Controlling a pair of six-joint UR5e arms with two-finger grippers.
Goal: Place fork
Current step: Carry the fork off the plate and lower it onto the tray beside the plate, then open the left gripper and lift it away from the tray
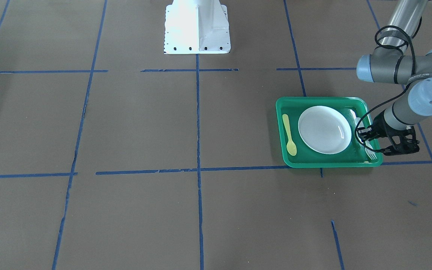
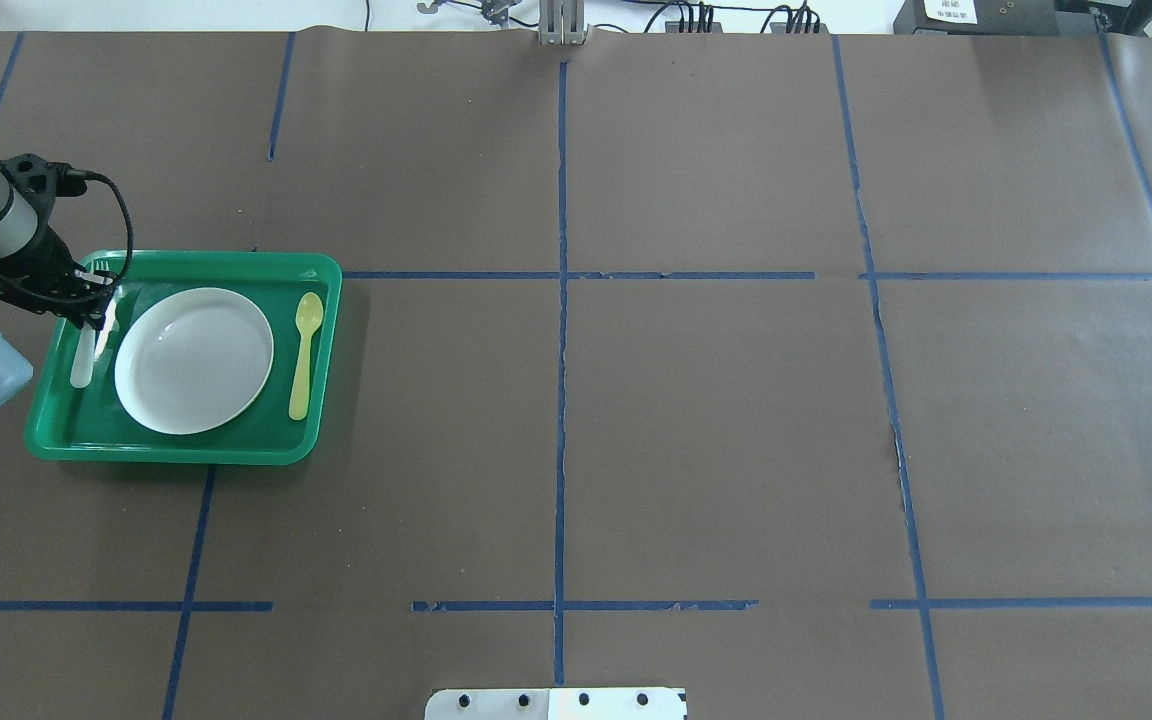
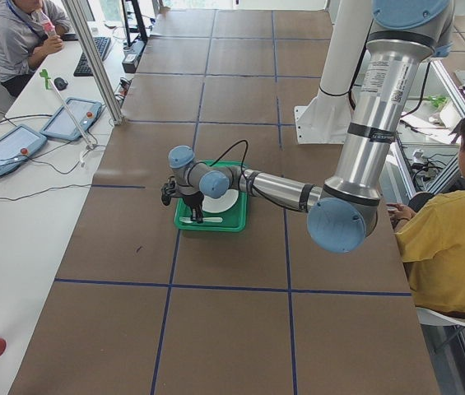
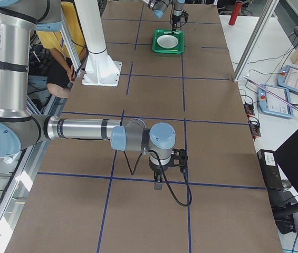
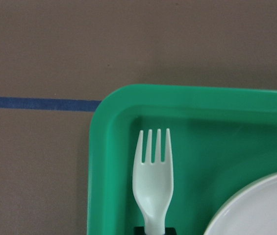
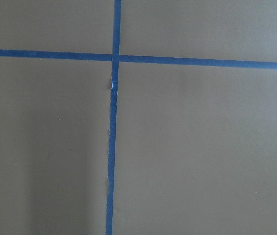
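Observation:
The pale whitish plastic fork (image 2: 84,362) lies lengthwise in the green tray (image 2: 186,260), in the strip between the white plate (image 2: 194,360) and the tray's left wall. In the left wrist view its tines (image 5: 153,147) point at the tray's corner and its neck runs in between the dark fingers at the bottom edge. My left gripper (image 2: 98,308) is low over the tray and shut on the fork's neck; the front view shows it too (image 1: 367,135). My right gripper (image 4: 161,182) shows only in the exterior right view, so I cannot tell its state.
A yellow spoon (image 2: 304,350) lies in the tray on the plate's other side. Blue tape lines grid the brown table. The white robot base (image 1: 197,30) stands at mid-table on the robot's edge. Operators sit beside the table in the side views.

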